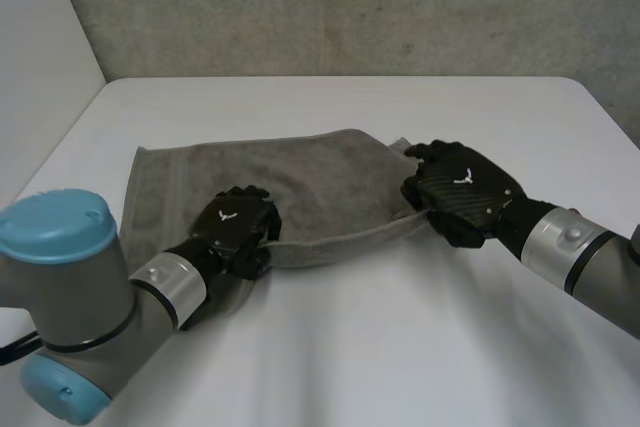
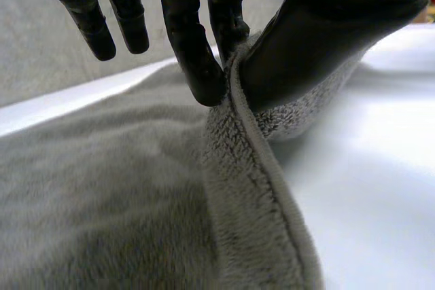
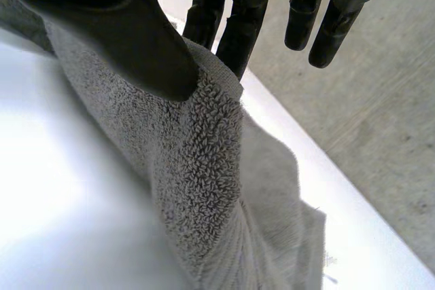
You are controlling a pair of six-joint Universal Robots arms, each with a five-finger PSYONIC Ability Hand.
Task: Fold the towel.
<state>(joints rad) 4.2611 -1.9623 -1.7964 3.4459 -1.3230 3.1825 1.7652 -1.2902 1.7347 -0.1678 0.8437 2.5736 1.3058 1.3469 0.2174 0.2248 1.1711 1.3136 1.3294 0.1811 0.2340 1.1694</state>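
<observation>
White table (image 1: 380, 347), mid-frame: left hand (image 1: 232, 222) and right hand (image 1: 462, 192) each pinch towel (image 1: 300, 177) by its lower edge, lifted clear, probably for folding over.

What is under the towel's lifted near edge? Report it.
Bare white table shows under the edge of the grey towel strung between the left hand and right hand, both pinching it. Whatever lies beneath the flat part is covered.

Pinch grip both sides — left hand (image 1: 233, 223), right hand (image 1: 464, 191) clamped on towel (image 1: 310, 179) edge.
</observation>
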